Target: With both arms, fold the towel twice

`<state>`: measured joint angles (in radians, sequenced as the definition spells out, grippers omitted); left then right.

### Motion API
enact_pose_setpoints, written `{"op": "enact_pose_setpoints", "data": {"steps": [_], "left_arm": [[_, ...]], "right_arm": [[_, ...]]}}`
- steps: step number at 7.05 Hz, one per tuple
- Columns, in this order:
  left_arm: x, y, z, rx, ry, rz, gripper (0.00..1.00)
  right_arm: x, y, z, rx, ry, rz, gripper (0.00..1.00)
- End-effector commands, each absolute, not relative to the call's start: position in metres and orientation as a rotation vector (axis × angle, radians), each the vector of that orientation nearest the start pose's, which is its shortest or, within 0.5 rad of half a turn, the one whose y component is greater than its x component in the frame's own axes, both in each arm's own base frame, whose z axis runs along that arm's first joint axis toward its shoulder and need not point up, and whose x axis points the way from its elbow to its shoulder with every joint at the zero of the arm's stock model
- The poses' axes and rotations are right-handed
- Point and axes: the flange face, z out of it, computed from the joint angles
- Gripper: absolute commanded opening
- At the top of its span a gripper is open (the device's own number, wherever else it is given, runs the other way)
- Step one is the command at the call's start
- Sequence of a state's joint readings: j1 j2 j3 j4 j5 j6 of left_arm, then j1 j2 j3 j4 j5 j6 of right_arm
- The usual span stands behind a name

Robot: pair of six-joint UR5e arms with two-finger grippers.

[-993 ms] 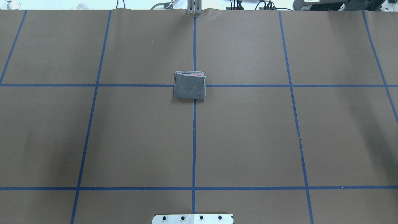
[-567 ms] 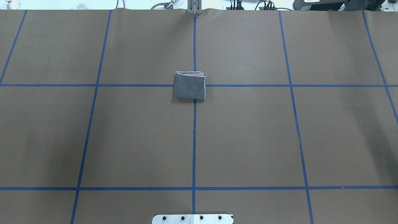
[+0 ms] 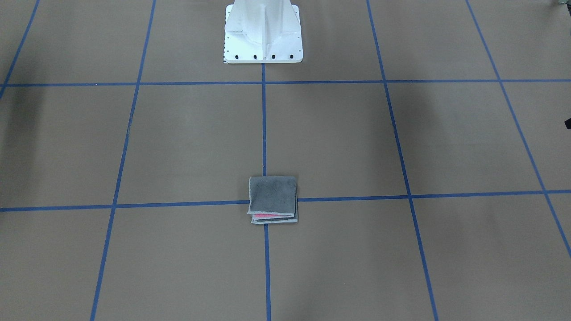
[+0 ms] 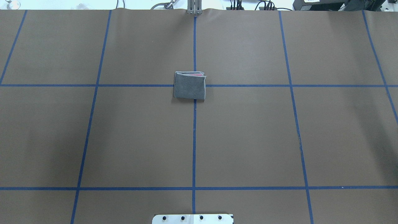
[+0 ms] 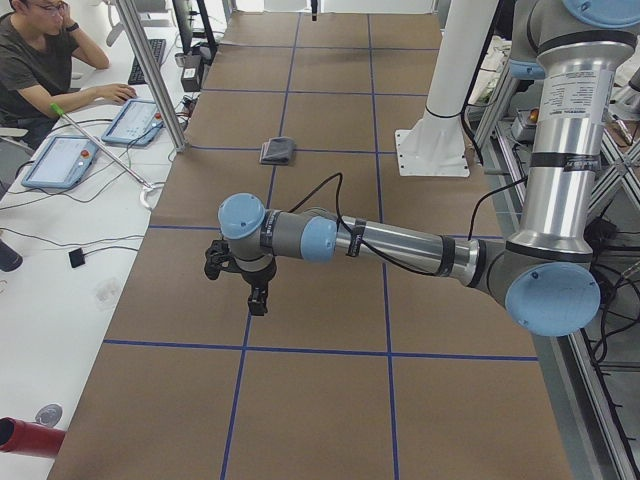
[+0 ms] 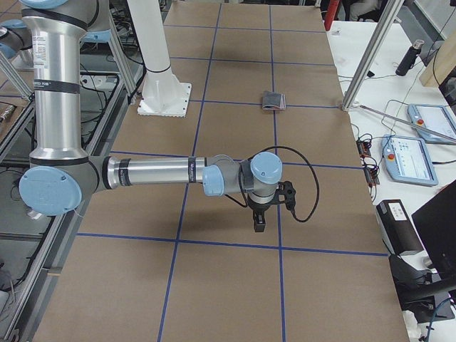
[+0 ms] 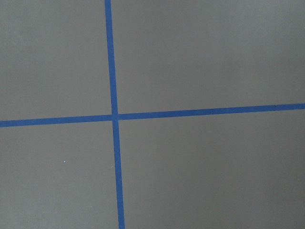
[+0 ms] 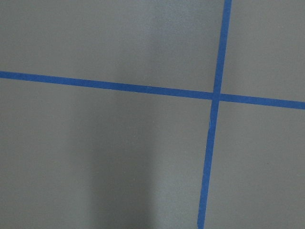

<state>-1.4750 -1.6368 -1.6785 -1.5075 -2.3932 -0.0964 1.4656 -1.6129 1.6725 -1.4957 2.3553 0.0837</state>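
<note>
Exterior left shows the left jaws, black and pointing down, hanging over the brown surface (image 4: 248,140) at the tip of the left arm (image 5: 400,243), above a square of the blue tape grid (image 5: 290,118). They hold nothing, but I cannot tell from this side view whether they are spread or pressed together. Exterior right shows the same for the right jaws, which hang empty from the right arm (image 6: 157,172) over the surface, their gap also unreadable. Each wrist view shows only bare brown surface and one tape crossing (image 7: 114,117), with no fingers in the frame.

The towel (image 4: 189,87) lies well apart from both arms at the middle of the surface, on the crossing of two tape lines. It is folded into a small thick rectangle with the dark grey face outward. A strip of pink and the light grey stitched edges show between the layers on the side away from the robot, which is the near side in the front-facing view (image 3: 272,196).

The white base (image 3: 263,35) stands bolted down on the centre line. In exterior left a person (image 5: 40,55) sits at a white side table (image 5: 60,260) with two pendants (image 5: 60,160).
</note>
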Motion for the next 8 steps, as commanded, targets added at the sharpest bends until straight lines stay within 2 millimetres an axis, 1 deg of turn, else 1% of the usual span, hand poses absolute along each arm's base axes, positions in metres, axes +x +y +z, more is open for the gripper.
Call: {"op": "enact_pose_setpoints", "data": {"steps": [1, 3, 5, 6, 7, 8], "left_arm": [[-0.01, -0.524, 0.567, 0.036, 0.833, 0.047, 1.0], [-0.011, -0.523, 0.567, 0.038, 0.833, 0.048, 1.0], [-0.014, -0.517, 0.571, 0.032, 0.839, 0.041, 1.0], [-0.017, -0.517, 0.561, 0.052, 0.838, 0.043, 1.0], [-0.015, -0.518, 0.565, 0.043, 0.832, 0.042, 1.0], [-0.015, -0.522, 0.562, 0.048, 0.832, 0.044, 1.0]], "right_arm": [[0.018, -0.489, 0.622, 0.065, -0.726, -0.068, 1.0], [0.017, -0.488, 0.622, 0.059, -0.744, -0.065, 1.0], [0.015, -0.491, 0.618, 0.065, -0.757, -0.069, 1.0], [0.012, -0.491, 0.619, 0.054, -0.793, -0.071, 1.0], [0.012, -0.492, 0.613, 0.067, -0.795, -0.077, 1.0], [0.012, -0.493, 0.611, 0.074, -0.795, -0.078, 1.0]]}}
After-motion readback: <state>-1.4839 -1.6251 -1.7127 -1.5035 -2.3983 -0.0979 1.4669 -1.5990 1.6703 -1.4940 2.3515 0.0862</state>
